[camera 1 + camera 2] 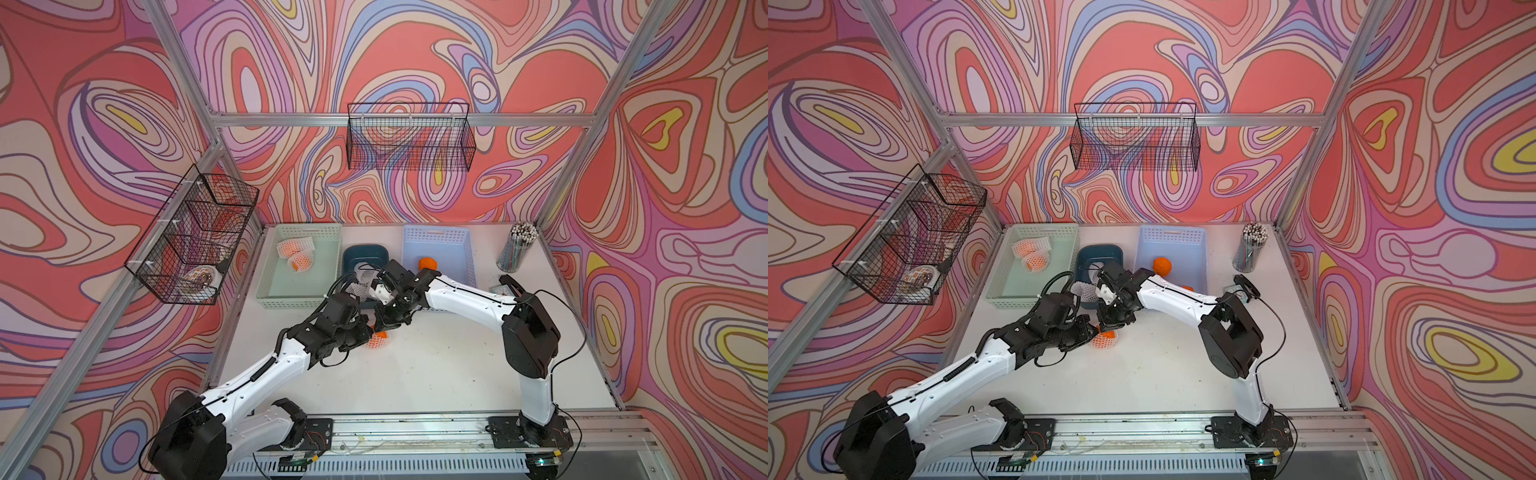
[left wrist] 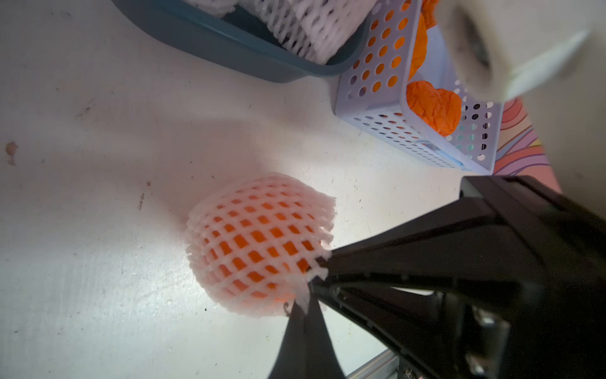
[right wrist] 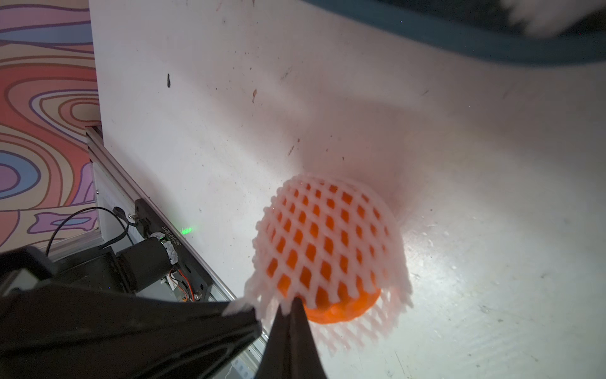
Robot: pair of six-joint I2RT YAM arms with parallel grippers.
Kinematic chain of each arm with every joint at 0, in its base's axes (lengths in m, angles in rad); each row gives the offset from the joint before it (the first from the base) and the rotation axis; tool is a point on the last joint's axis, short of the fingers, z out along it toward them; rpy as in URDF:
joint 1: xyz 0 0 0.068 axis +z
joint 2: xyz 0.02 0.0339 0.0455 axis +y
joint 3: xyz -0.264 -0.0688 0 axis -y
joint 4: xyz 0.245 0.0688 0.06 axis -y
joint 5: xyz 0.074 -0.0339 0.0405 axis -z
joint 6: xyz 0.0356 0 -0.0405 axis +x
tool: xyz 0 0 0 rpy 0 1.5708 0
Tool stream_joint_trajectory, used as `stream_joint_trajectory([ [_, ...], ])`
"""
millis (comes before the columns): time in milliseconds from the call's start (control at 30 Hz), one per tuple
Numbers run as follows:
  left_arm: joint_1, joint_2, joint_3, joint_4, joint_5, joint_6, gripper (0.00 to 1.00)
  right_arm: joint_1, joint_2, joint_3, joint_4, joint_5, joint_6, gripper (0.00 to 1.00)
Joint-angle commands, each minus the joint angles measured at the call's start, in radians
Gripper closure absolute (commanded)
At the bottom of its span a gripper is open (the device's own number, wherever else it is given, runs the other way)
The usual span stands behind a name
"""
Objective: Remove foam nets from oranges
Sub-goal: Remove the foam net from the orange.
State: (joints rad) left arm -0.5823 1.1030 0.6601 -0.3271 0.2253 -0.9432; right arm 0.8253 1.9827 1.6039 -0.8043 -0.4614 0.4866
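So, starting at the left of the white table [image 1: 415, 374]: a pale green basket [image 1: 266, 291] holds two netted oranges [image 1: 301, 262], probably the stock waiting to be stripped. Just right of it, a dark blue tub [image 1: 353, 254] has empty nets [image 2: 295, 29] piled in it and looks like the drop for spent sleeves.

Nearer than the tub, about mid-table, the orange [image 3: 341, 310] being worked on hangs just above the surface inside its foam net [image 3: 328, 229]. The net covers most of the fruit, but bare peel shows at its open mouth.

The left gripper [image 2: 303, 303] reaches in from the near left. Its fingers are pressed together, pinching the frayed rim of that mouth. The right gripper [image 3: 292, 303] comes from the right with its fingers likewise pressed together on the same rim, just beside the left one.

Two pinches on the open edge suggest the aim is to stretch the mouth wider and peel the sleeve back. With the fruit off the table, the pinched net carries its weight. The thin foam could tear at the pinched spots.

Further right, a lavender basket [image 1: 436, 233] holds a bare orange [image 1: 428, 264], likely where finished fruit goes. A cup of pencils [image 1: 517, 249] stands at the far right corner, apart from the work.
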Motion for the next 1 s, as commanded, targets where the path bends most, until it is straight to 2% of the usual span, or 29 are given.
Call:
stream_joint_trajectory([
  [0,0.003,-0.023,0.016,-0.026,-0.03,-0.015,1.0,-0.027,-0.048,0.002,-0.049,0.039,0.012,0.91],
  [100,0.004,-0.018,0.012,-0.025,-0.02,-0.019,1.0,-0.042,-0.065,-0.012,-0.067,0.069,0.007,0.72],
  [200,0.003,-0.015,0.007,-0.013,-0.02,-0.023,1.0,-0.045,-0.051,-0.028,-0.078,0.061,-0.006,0.62],
  [600,0.004,-0.037,-0.005,-0.021,-0.019,-0.031,1.0,-0.063,0.003,-0.059,0.035,0.008,0.006,0.57],
  [967,0.004,-0.045,-0.015,-0.036,-0.02,-0.029,1.0,-0.073,0.025,-0.106,0.093,-0.019,0.021,0.62],
])
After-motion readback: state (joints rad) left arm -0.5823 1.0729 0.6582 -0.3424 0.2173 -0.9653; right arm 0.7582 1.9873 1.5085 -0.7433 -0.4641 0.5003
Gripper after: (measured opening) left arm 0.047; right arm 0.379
